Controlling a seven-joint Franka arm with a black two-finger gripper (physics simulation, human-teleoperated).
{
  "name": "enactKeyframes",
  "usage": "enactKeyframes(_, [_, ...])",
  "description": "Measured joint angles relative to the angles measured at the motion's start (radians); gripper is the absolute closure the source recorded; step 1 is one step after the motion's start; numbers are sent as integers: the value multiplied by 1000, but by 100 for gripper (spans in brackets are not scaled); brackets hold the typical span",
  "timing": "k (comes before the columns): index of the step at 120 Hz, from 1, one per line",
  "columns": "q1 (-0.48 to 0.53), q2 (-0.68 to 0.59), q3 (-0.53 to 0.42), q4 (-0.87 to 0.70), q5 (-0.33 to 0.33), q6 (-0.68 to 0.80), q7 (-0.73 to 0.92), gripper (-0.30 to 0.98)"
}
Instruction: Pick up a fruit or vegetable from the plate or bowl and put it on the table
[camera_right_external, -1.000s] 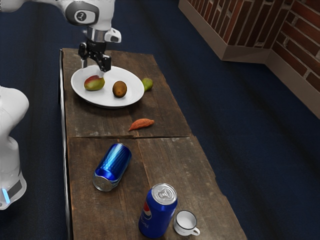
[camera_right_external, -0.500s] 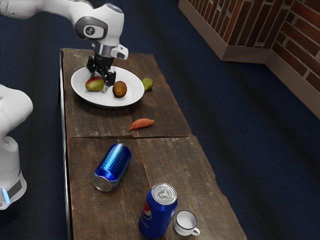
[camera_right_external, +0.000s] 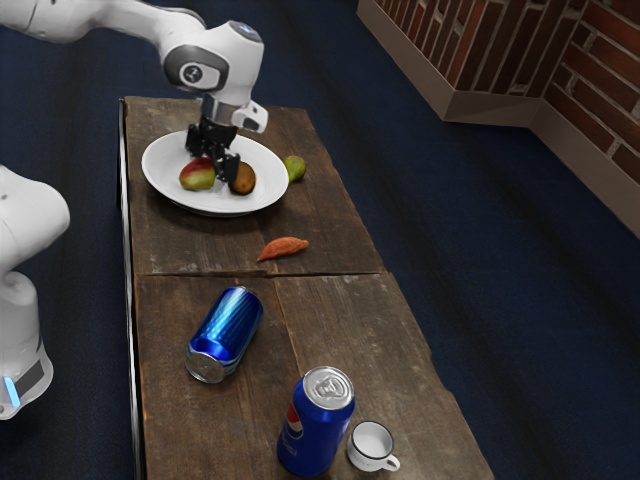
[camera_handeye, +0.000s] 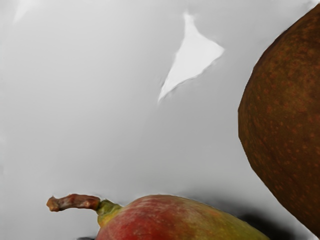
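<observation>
Table (camera_right_external: 200, 238) is holding the white plate (camera_right_external: 215, 204) rn, w/ the hand (camera_right_external: 213, 166) hanging low over it; can't tell if it's gripping or open tbh. Mango (camera_right_external: 198, 179)'s lying on its side on the plate, long axis running roughly across the ext. view, stem end pointing away from the brown fruit (camera_right_external: 243, 181) near it.

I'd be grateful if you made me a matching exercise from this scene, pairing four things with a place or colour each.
Things:
1. small cup
2. stemmed fruit
3. green fruit
4. orange vegetable

Places and colours:
A. on the wood between the plate and the lying can
B. beside the standing can
C. just outside the plate, on the exterior view's right
D. red and yellow-green skin

Right pairs: 1-B, 2-D, 3-C, 4-A.
</observation>
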Motion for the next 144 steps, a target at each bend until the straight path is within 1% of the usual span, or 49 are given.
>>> enactKeyframes(8, [-2, 0, -22, 31, -1, -21, -4, 39])
enactKeyframes(15, [-2, 0, -53, 58, -13, -41, -5, 31])
enactKeyframes(18, [-2, 0, -76, 70, -22, -51, -6, 30])
enactKeyframes(22, [-2, 0, -113, 83, -36, -64, -6, 30])
enactKeyframes(29, [-6, 1, -216, 96, -76, -85, -7, 30])
enactKeyframes(34, [-38, 1, -286, 100, -108, -104, -11, 30])
enactKeyframes(38, [-88, 1, -326, 102, -130, -120, -16, 30])
enactKeyframes(42, [-180, 2, -350, 102, -150, -133, -23, 30])
enactKeyframes(46, [-280, 2, -362, 103, -166, -145, -34, 30])
enactKeyframes(54, [-514, 15, -353, 103, -187, -164, -63, 30])
enactKeyframes(58, [-615, 46, -331, 114, -194, -170, -78, 30])
enactKeyframes(62, [-720, 88, -281, 152, -202, -175, -93, 32])
enactKeyframes(68, [-959, 132, -112, 263, -212, -184, -113, 33])
enactKeyframes(73, [-1194, 147, 62, 380, -213, -199, -128, 32])
enactKeyframes(75, [-1272, 150, 122, 421, -213, -205, -134, 32])
enactKeyframes(79, [-1395, 154, 225, 487, -214, -215, -144, 31])
enactKeyframes(84, [-1493, 156, 322, 543, -214, -226, -154, 31])
enactKeyframes(91, [-1549, 157, 411, 581, -215, -238, -165, 32])
enactKeyframes(107, [-1582, 153, 519, 635, -217, -254, -177, 32])
enactKeyframes(117, [-1628, 149, 593, 672, -218, -259, -176, 32])
enactKeyframes(124, [-1651, 147, 615, 680, -219, -257, -175, 29])
enactKeyframes(132, [-1665, 144, 629, 683, -220, -241, -164, 18])
enactKeyframes(144, [-1662, 146, 630, 684, -222, -226, -148, 9])
